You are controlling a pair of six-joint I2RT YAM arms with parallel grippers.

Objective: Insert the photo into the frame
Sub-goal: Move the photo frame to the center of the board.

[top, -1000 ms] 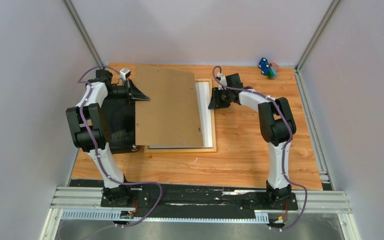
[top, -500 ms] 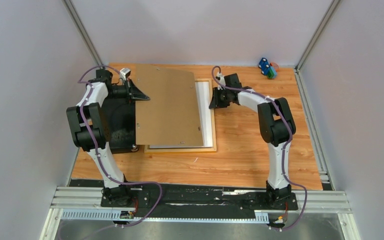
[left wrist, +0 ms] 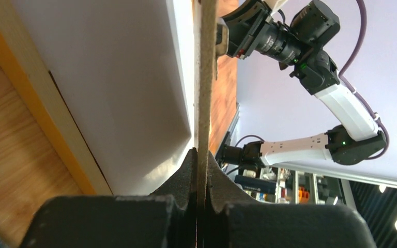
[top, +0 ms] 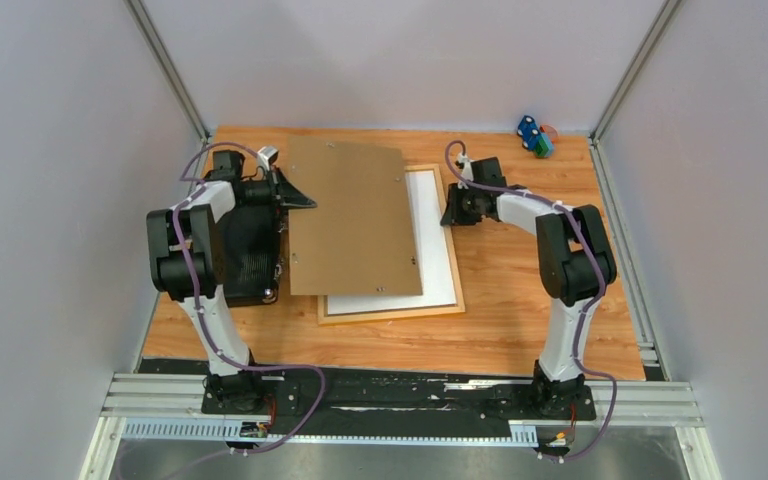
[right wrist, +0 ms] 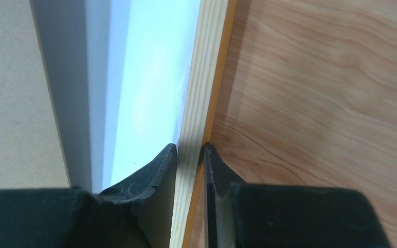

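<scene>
Both frame and backing board have slid rightward; right tool pinches the frame's rail, left tool clamps the board's edge, aligning them, squaring likely next

Table: warm orange-brown with darker flowing wood grain. Frame: pale tan rail with fine straight grain, deeper orange along the outer edge. Sheet inside the frame: plain white, bluish where shaded in the right wrist view. Backing board: uniform mid-brown from above, finely speckled beige up close. Case: black, with fine ribbing on the near part. Left gripper and right gripper: matte black fingers. Arms: white links, black joints, purple cables. Small toy in the far right corner: blue and green. Walls: plain pale grey-lilac.
</scene>
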